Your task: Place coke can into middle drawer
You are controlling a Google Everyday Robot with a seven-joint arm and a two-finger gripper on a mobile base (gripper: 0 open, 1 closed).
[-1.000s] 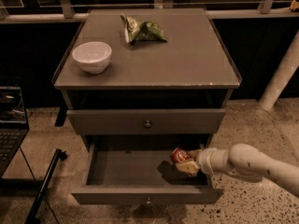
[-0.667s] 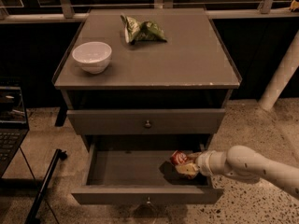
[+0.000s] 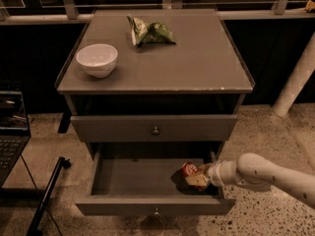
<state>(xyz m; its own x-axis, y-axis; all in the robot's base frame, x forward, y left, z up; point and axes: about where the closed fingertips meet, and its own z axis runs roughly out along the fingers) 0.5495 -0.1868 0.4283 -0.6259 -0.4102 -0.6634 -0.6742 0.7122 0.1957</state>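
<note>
Well, left to right. White bowl (image 3: 97, 59): smooth, round, glazed, near left edge of cabinet top (image 3: 197, 68). Snack bag (image 3: 150, 32): crinkled green foil, near back edge. Middle drawer (image 3: 133, 176): open, flat matte grey floor, low walls. Coke can (image 3: 188, 169): red metal cylinder, tilted, over floor's right end. Gripper (image 3: 197, 177) beside right wall, looks clamped on can. We judge risk: tilted release lets slick can roll; gripper clips right wall.

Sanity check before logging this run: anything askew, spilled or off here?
Only the coke can: it's tilted, not upright, at the right end of the open middle drawer, at the gripper. No spill visible.
</note>
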